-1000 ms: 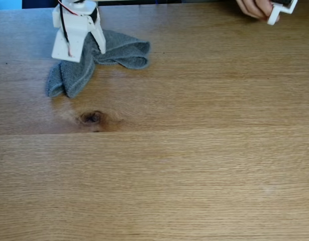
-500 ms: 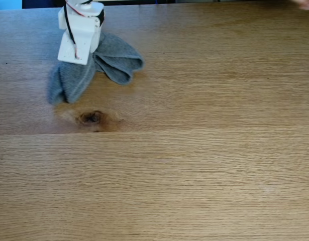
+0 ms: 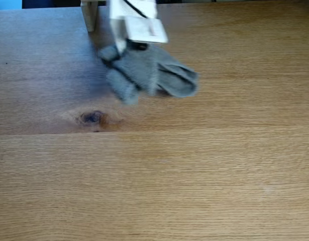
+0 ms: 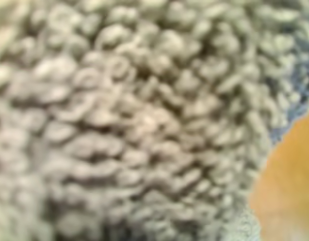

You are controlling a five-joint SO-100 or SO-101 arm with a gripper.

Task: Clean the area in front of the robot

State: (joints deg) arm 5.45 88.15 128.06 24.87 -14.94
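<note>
The oak tabletop (image 3: pixel 194 170) fills the fixed view, and the stretch being cleaned lies toward its far edge, left of centre. There a grey terry cloth (image 3: pixel 149 75) lies bunched on the wood, one lobe trailing toward the right, its near tip just short of a small dark knot (image 3: pixel 92 117). The robot (image 3: pixel 136 22) comes down from the far edge, blurred, its gripper (image 3: pixel 129 47) buried in the cloth's far-left end. The jaws appear clamped on the cloth, though the fingertips themselves are hidden. In the wrist view terry loops (image 4: pixel 124 120) fill nearly everything, with a sliver of bare wood at the lower right.

To wipe well, the arm should probably keep the cloth pressed flat and drag it in even, overlapping passes toward the near edge; bunched as it is, it covers little. A pale wooden post (image 3: pixel 89 15) stands at the far edge just left of the arm and could catch a leftward sweep. The rest of the tabletop is bare.
</note>
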